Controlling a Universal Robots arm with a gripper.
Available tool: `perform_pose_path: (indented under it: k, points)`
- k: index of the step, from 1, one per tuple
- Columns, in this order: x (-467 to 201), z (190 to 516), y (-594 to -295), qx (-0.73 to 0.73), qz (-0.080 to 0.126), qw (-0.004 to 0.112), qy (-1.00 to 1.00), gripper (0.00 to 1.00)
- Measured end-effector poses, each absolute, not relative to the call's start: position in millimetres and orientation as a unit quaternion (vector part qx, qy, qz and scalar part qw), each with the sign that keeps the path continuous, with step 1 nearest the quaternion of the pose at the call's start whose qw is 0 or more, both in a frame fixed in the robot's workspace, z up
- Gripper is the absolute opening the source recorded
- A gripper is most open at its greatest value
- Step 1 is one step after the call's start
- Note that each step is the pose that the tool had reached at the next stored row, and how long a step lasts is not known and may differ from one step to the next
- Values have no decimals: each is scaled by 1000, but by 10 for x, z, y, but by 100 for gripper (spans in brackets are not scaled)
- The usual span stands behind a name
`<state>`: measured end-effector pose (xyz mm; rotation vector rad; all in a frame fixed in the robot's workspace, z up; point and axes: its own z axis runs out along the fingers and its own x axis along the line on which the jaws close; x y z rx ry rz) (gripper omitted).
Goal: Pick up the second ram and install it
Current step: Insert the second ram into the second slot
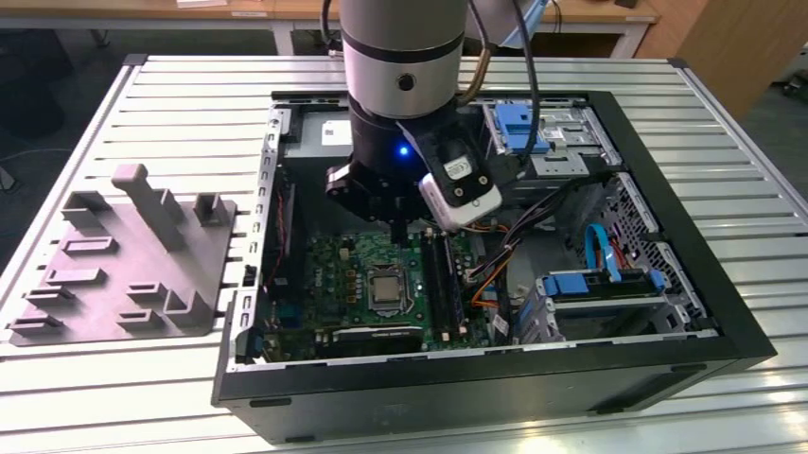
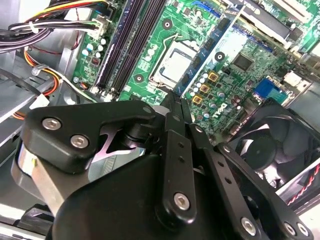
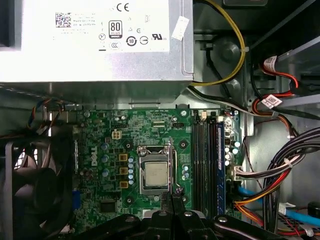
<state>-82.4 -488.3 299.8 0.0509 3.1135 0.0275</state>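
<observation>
My gripper hangs inside the open computer case, low over the green motherboard. Its two black fingers are shut tip to tip in both wrist views, and a thin ram stick is held between them. The tips sit beside the silver processor, a short way from the long black memory slots. Dark strips lie in those slots, one with a blue edge; I cannot tell a ram stick from the slots themselves. The second ram is in view, held in my fingertips.
The grey plastic fixture with upright posts stands on the slatted table at the exterior view's left. Inside the case are the grey power-supply box, a black fan, cable bundles and blue-tabbed drive bays.
</observation>
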Motion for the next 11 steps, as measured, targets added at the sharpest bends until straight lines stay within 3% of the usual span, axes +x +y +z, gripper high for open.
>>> perform_pose_path:
  k: [9,11]
  points:
    - [-824,3013,-4883,16,9,14,1000,11]
    - [-825,3008,-4883,16,9,19,1000,11]
